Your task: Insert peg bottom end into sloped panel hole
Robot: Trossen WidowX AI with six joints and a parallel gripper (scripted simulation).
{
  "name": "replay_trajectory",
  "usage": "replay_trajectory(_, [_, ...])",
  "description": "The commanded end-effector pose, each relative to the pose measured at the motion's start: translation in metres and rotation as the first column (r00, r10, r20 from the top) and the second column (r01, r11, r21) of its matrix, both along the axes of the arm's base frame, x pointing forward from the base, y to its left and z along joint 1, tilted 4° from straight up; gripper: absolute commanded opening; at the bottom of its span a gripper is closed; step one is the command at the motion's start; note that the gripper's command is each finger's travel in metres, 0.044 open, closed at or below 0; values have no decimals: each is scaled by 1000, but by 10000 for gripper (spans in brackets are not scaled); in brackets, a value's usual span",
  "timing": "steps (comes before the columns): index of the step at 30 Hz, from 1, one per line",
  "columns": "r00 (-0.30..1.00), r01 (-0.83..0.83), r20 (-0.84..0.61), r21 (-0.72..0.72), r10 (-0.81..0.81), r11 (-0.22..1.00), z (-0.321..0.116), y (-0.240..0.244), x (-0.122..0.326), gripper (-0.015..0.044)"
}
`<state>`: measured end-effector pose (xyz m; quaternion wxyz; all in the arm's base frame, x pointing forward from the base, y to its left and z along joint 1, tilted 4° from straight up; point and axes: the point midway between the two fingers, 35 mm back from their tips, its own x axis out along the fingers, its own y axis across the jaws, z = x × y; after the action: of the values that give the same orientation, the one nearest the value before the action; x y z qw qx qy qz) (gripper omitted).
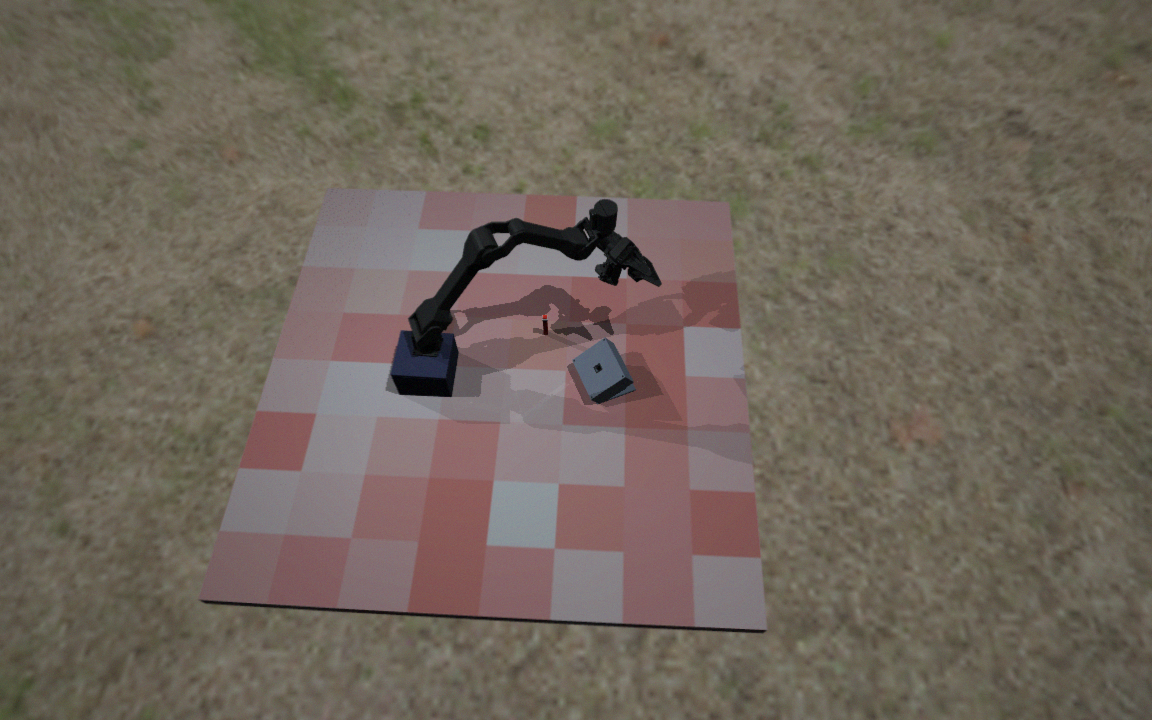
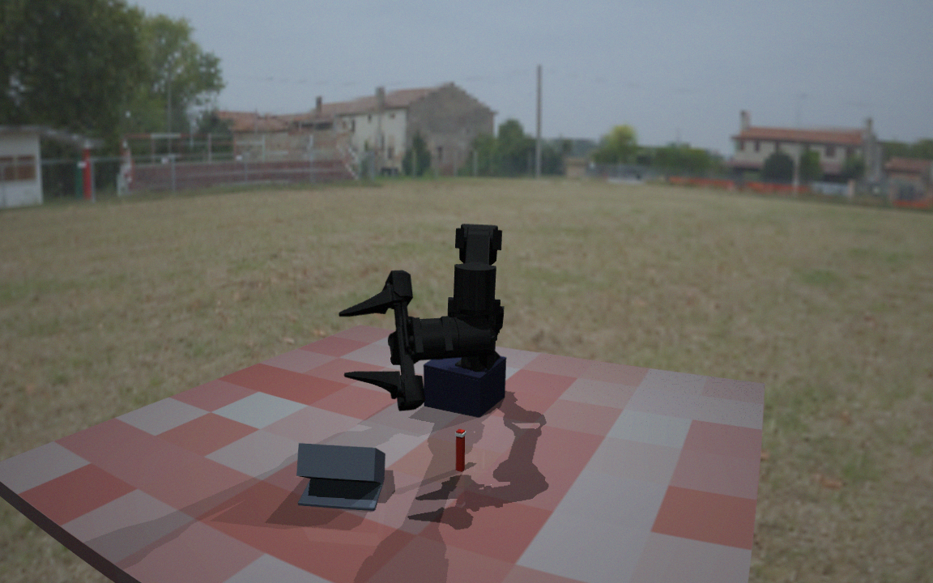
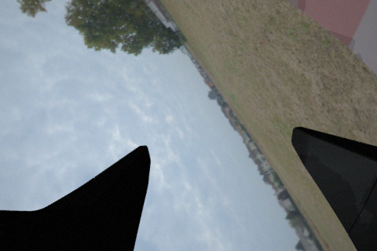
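Note:
The peg (image 1: 545,325) (image 2: 460,453) stands upright on the table, slim and red with a pale band near its red top; it looks darker in the top view. The blue-grey sloped panel (image 1: 610,360) (image 2: 340,462) stands beside it; in the top view its face shows one small dark hole (image 1: 597,368), whose exact shape is too small to tell. In the exterior view only the panel's back shows. My black gripper (image 1: 636,281) (image 2: 342,343) (image 3: 221,138) is open and empty, high above the table, away from peg and panel. Neither of these shows in the wrist view.
The arm's dark blue base block (image 1: 423,364) (image 2: 464,385) stands on the red, pink and white checked table (image 1: 522,514) (image 2: 600,471). The arm arches high above the table and casts shadows around the peg. The wrist view shows mostly sky, grass and a table corner (image 3: 334,12).

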<state>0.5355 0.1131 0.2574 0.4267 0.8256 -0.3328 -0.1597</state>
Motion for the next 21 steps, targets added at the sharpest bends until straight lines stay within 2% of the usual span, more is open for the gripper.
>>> replay_trajectory(1, [1000, -3, -6, -5, 3, 1000, 0, 0, 0, 426])
replay_trajectory(2, [1000, -11, -24, -19, 10, 1000, -1, 1, 1, 440])
replay_trajectory(11, [934, -196, -339, -234, 109, 952, -20, 8, 5, 440])
replay_trajectory(21, [741, -470, -657, -362, 137, 805, -50, 16, -1, 440])
